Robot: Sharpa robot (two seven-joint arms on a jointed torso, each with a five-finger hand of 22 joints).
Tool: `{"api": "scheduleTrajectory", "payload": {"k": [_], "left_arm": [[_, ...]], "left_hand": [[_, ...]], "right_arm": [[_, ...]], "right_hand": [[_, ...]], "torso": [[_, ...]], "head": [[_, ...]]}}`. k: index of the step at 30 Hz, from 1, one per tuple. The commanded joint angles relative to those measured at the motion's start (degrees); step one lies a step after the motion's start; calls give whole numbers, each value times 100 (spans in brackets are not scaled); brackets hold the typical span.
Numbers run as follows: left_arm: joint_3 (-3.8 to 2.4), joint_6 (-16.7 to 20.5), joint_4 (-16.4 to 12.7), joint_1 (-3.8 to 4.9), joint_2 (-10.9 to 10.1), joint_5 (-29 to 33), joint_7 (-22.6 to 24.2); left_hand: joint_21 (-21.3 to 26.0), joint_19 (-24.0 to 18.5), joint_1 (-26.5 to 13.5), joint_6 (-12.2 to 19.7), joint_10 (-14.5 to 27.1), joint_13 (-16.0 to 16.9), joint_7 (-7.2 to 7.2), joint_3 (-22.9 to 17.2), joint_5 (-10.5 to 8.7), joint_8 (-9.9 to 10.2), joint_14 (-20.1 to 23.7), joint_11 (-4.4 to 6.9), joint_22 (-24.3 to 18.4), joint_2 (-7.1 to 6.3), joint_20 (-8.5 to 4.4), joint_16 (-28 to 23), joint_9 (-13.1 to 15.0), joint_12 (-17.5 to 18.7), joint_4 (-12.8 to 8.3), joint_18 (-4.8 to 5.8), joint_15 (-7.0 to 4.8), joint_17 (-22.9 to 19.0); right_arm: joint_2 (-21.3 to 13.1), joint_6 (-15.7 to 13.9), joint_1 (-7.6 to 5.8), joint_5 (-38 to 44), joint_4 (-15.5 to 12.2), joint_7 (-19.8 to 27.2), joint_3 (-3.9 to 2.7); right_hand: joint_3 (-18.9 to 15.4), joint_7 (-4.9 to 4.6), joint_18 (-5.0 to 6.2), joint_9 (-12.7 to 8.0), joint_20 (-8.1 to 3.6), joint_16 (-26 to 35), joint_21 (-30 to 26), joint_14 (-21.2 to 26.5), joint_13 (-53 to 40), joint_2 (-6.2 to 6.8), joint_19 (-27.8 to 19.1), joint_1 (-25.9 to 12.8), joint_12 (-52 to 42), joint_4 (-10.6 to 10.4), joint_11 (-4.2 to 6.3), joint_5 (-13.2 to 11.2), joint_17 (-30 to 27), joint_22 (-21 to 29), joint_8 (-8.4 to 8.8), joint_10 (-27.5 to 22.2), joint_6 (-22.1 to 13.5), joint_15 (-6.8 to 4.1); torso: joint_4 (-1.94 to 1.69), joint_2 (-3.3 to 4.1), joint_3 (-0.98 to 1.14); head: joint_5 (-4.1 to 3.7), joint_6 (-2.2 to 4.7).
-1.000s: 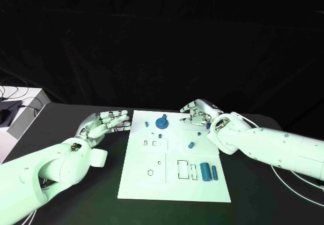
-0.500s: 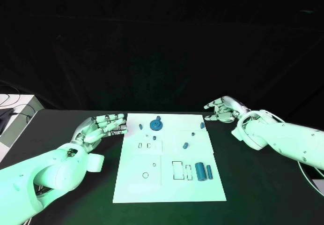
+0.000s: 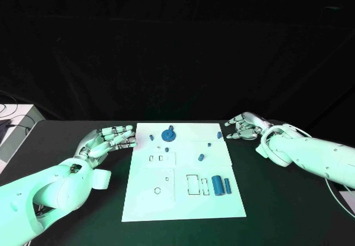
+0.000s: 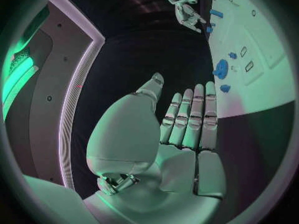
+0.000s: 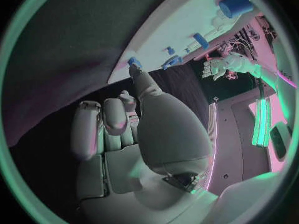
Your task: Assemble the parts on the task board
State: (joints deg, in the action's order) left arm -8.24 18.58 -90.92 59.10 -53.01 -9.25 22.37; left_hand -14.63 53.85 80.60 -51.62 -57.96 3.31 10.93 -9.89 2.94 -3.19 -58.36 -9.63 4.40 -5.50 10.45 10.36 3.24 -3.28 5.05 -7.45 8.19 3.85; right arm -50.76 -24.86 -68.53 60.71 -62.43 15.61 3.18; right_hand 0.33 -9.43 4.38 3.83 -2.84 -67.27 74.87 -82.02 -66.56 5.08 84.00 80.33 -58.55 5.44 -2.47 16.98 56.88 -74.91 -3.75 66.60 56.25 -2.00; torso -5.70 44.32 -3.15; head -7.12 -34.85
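The white task board (image 3: 185, 200) lies in the middle of the black table. On it are a round blue part (image 3: 169, 135), a small blue piece (image 3: 219, 135) by the far right edge, four more small pieces (image 3: 199, 157) and a blue cylinder (image 3: 217, 184) beside a thin blue bar (image 3: 228, 185). My left hand (image 3: 111, 139) hovers flat beside the board's far left corner, fingers spread, holding nothing. My right hand (image 3: 244, 126) is just off the far right corner, fingers loosely bent, thumb apart, nothing in it. The left wrist view shows the left hand (image 4: 187, 124), the board (image 4: 261, 45) and the round part (image 4: 221, 68).
Empty slots (image 3: 192, 185) are outlined near the cylinder, and smaller ones (image 3: 155, 158) lie mid-board. A white box (image 3: 11, 120) stands at the table's far left edge. Black table surface surrounds the board on both sides.
The camera view has shifted. My right hand has drawn back from over the board's far right corner to beside it, uncovering the small blue piece there. The left hand has held its place.
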Motion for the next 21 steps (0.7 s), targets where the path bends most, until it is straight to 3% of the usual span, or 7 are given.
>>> {"api": "scheduleTrajectory", "payload": {"k": [1,7,14,21], "left_arm": [[-6,-109,-9,-8,1,0,61],[-7,-126,-15,-20,-8,0,53],[-9,-119,-9,-24,-8,-6,29],[-11,-121,-1,-24,-10,-8,5]], "left_hand": [[-32,-10,-10,31,-14,6,21,20,5,-10,-4,-21,0,55,-20,-16,6,-15,-24,74,16,-6],[-31,-13,-9,34,-10,6,20,21,5,-10,-2,-22,-2,55,-19,-17,6,-15,-25,75,16,-6],[-29,-16,-7,50,-1,6,25,21,6,-9,5,-25,-3,53,-16,-20,5,-15,-26,75,18,-7],[-26,-21,-5,59,5,6,23,18,6,-9,8,-25,-4,52,-15,-21,5,-15,-27,76,20,-7]], "right_arm": [[49,212,36,237,64,55,-2],[180,76,104,193,178,-31,-3],[253,-77,122,32,195,-134,-4],[300,-105,124,-50,214,-215,-4]], "right_hand": [[5,2,-78,-4,1,-2,27,-38,-8,24,441,43,-32,-29,-24,4,15,-1118,9,16,-35,14],[-3,22,-70,-2,8,-39,81,-53,-64,-45,449,-12,-110,-39,-7,106,71,-1129,3,77,54,3],[52,58,-74,-5,-1,-68,125,-60,-130,-176,456,-118,-185,-31,23,154,104,-1138,5,151,222,-16],[107,79,-85,-4,-14,-102,175,-70,-187,-232,461,-214,-230,-10,38,181,133,-1148,0,211,286,-27]], "torso": [[-8,17,18],[-15,40,34],[-14,27,20],[-10,25,20]], "head": [[37,-36],[19,-50],[23,-93],[28,-108]]}}
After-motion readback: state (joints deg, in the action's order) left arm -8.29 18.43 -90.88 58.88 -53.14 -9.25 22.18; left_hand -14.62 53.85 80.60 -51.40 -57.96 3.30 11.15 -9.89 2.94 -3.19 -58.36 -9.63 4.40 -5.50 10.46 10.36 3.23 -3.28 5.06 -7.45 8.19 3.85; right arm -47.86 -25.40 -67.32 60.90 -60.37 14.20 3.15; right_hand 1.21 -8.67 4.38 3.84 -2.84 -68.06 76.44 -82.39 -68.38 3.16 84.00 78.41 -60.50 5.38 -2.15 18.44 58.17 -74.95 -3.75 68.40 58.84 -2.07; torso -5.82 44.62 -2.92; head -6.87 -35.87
